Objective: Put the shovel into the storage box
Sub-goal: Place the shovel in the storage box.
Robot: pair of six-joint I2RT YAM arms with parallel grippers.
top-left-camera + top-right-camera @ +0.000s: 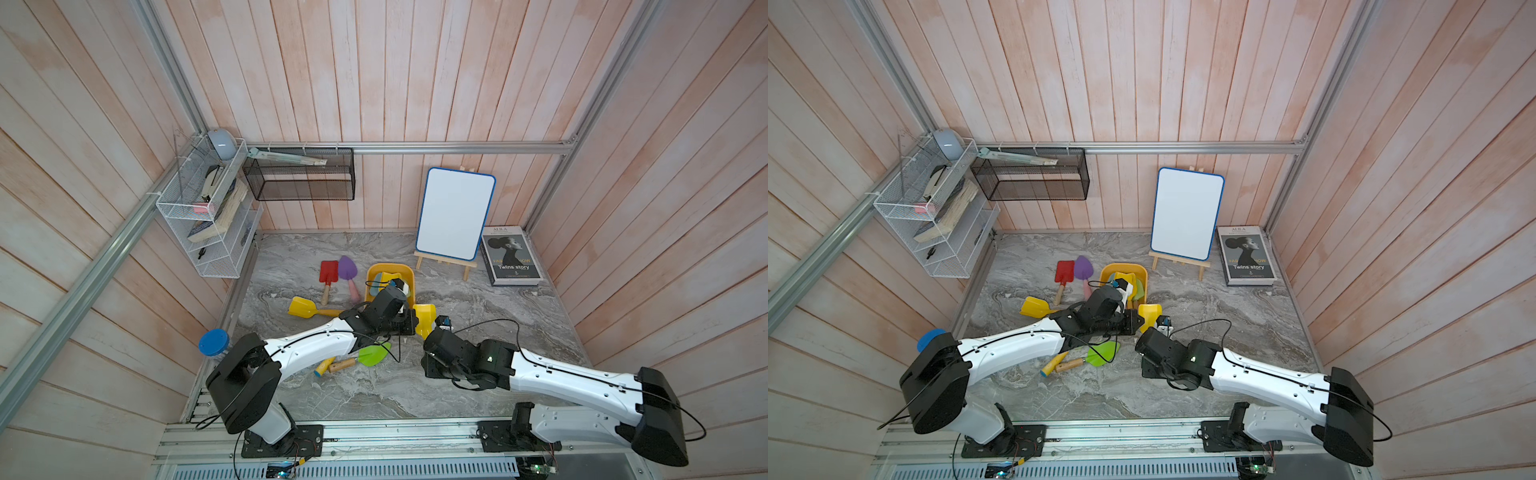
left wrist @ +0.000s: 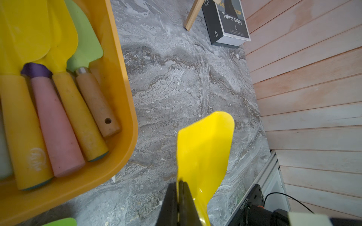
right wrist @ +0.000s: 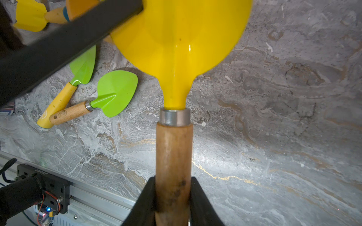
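The yellow shovel (image 3: 180,39) is gripped at both ends. It is outside the storage box (image 2: 130,109), just beside the box's near corner. Its long axis runs straight out from the right jaws, which are closed against both sides of the wooden handle (image 3: 173,156). Ahead of them come the dull metal collar (image 3: 175,117) and then the glossy, dished blade, pointing roughly toward the box.

The left jaws are pressed shut on a side edge of that blade, which rises thin and curved ahead of them in the left wrist view. The box is smooth orange-yellow plastic with a rounded corner. It lies off to one side of the left jaws and holds several shovels side by side, their handles matte yellow, pink and bare wood.

Two green shovels (image 3: 115,94) lie on the grey marbled bench, off to one side of the right jaws.

The handle's butt is buried between the right jaws, and the blade's tip is cut off in the right wrist view. In both top views the left arm covers the box's near part and the left jaws.
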